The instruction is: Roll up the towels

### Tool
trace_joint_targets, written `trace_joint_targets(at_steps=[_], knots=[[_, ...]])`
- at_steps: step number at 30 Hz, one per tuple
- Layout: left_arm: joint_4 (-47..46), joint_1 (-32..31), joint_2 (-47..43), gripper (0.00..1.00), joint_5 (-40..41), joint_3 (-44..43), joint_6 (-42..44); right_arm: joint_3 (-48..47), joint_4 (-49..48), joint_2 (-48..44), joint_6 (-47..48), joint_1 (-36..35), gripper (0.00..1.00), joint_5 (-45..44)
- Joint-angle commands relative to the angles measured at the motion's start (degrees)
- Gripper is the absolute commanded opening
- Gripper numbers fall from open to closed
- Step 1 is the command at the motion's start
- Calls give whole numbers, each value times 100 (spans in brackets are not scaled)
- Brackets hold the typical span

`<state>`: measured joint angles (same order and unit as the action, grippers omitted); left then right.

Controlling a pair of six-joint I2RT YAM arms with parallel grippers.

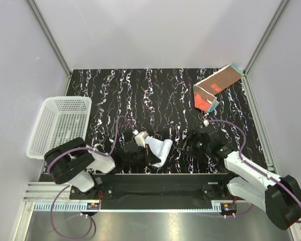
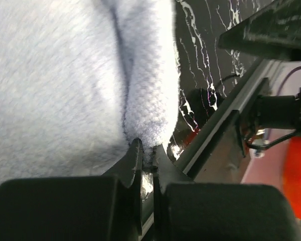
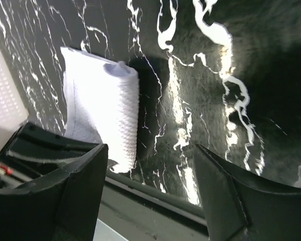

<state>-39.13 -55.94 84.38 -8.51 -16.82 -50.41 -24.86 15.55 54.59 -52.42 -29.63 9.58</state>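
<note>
White towel (image 1: 160, 150): front middle of the surface (image 1: 140, 100), mostly rolled; a flat tail seems left.
Left pincer (image 2: 146, 153): closed on this towel's edge.
Right pincer (image 3: 150, 150): open, empty, near the roll.
Rust-brown towel (image 1: 213, 88): back right, not yet rolled.

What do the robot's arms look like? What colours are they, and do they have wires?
The left arm and the right arm are both made of chunky black joints and smooth white tubes. A purple cable loops along each one. Each arm ends in a black claw with two flat, wedge-shaped fingers: the left gripper and the right gripper.
</note>
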Motion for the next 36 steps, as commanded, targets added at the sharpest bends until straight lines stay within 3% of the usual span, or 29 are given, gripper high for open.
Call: trace_joint_targets(at_steps=[1, 5, 8, 18, 22, 27, 30, 31, 35, 36], knots=[[-1498, 250, 666, 0, -808, 512, -767, 525, -1842, 236, -268, -61, 74, 676], [-2877, 444, 1247, 0, -986, 820, -1277, 886, -2714, 517, -374, -87, 71, 738], [-3283, 470, 1388, 0, -959, 952, -1427, 948, -3101, 1034, -339, -166, 68, 791], [-3408, 514, 1476, 0, -950, 1031, -1480, 948, -4691, 2591, -549, -886, 62, 624], [-3557, 532, 1502, 0, -933, 1093, -1480, 825, -5017, 3110, -629, -1115, 54, 562], [-3592, 541, 1573, 0, -994, 1084, -1471, 764, -5211, 3401, -743, -1186, 34, 501], [-3382, 541, 1520, 7, -1064, 997, -1401, 685, -4688, 3085, -682, -1186, 28, 203], [-3155, 541, 1424, 17, -1117, 918, -1358, 624, -4397, 2954, -586, -1186, 27, 97], [-2181, 532, 924, 38, -1187, 611, -893, -52, -1957, 2067, -304, -1186, 22, -929], [-1873, 540, 783, 42, -1188, 514, -761, -541, -611, 2004, -251, -1186, 21, -1524]])
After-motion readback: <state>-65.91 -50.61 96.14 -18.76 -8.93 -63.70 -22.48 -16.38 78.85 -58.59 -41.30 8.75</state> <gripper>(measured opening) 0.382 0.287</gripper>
